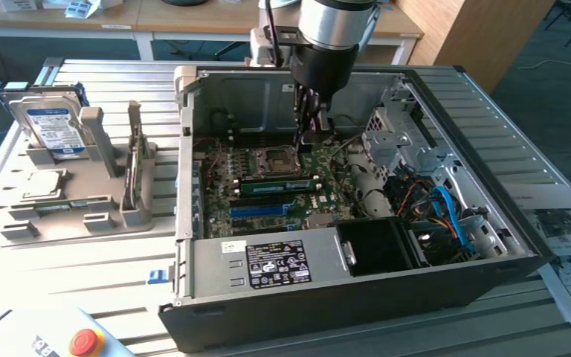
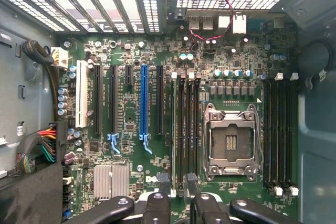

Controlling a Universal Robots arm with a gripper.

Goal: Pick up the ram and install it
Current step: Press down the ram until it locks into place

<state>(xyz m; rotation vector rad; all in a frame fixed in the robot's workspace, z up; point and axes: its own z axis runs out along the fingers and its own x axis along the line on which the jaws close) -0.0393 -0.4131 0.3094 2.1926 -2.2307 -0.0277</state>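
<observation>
The ram [image 1: 277, 186], a long green stick, stands on edge in a slot on the motherboard, beside the processor socket [image 1: 273, 159]. My gripper [image 1: 311, 136] hangs inside the open computer case, just above and behind the ram. In the wrist view the gripper [image 2: 178, 201] is open. Its black fingertips [image 2: 157, 199] straddle the end of the dark memory slots [image 2: 185, 129] next to the empty socket [image 2: 231, 140]. Nothing is held between them. Seen from straight above, the ram cannot be told apart from the slots.
The case walls [image 1: 191, 149] and the drive cage [image 1: 404, 141] close in around the gripper, with cables [image 1: 444, 212] and the power supply [image 1: 265, 264] nearby. At the exterior view's left, a grey holder [image 1: 97, 216] carries a hard drive [image 1: 53, 128] and a silver processor chip [image 1: 42, 186]. A red button [image 1: 85, 342] sits at the front.
</observation>
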